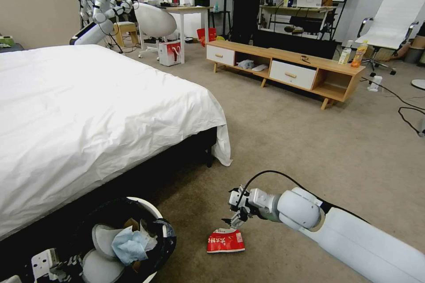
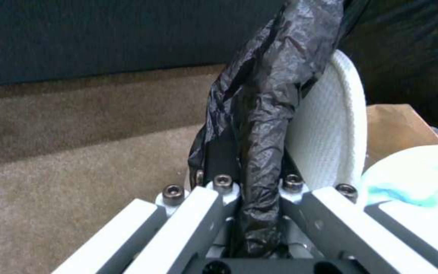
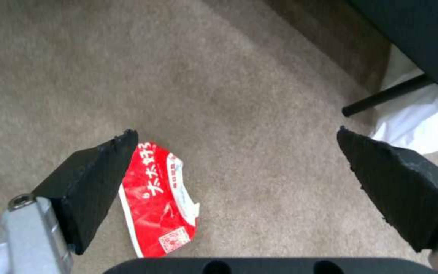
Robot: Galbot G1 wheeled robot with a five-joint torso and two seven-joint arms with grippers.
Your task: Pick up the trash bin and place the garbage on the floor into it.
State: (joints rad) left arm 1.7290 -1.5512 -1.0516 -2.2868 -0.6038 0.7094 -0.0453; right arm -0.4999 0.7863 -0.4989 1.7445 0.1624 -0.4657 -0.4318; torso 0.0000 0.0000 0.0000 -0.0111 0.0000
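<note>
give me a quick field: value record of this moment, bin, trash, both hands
trash bin: low at the robot's left beside the bed, black liner over its rim
bin contents: light blue face mask, brown paper bag
left hand: shut on the bin's lined rim
right hand: open, reaching down over the carpet floor
snack wrapper: red-white, lying flat on the floor, beside one pad, not gripped
bed: white sheet, left of the bin
</note>
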